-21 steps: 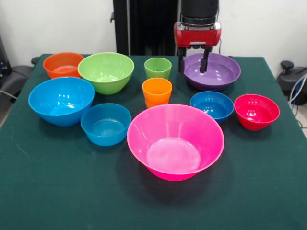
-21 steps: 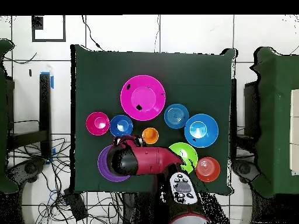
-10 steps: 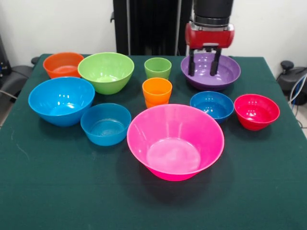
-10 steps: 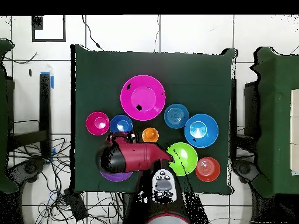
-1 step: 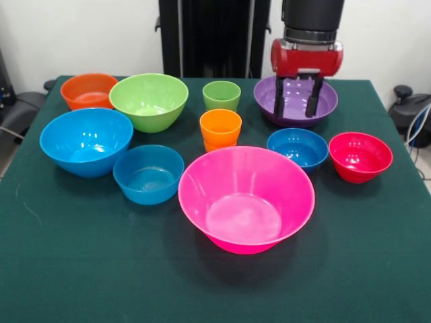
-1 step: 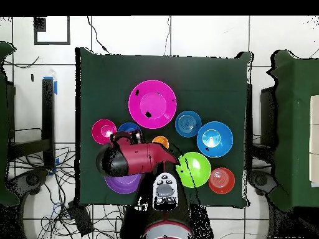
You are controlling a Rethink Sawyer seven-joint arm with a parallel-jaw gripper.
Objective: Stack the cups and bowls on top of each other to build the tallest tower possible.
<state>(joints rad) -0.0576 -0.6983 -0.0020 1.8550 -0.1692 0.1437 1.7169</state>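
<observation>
Gripper [image 5: 295,102] hangs over the small blue bowl, jaws spread, empty, tips inside the purple bowl's rim line in front view. Nothing stacked, all on green table [image 5: 81,269]: green cup [image 5: 221,95] behind orange cup [image 5: 220,130], pink bowl [image 5: 246,198] nearest camera, small blue bowl [image 5: 297,148] beside red bowl [image 5: 359,156], big blue bowl [image 5: 86,141], mid blue bowl [image 5: 148,174], lime bowl [image 5: 149,101], orange bowl [image 5: 88,91] at far left

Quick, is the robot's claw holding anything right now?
Gripper: open, holding nothing, its fingers hanging down over the small blue bowl.
</observation>
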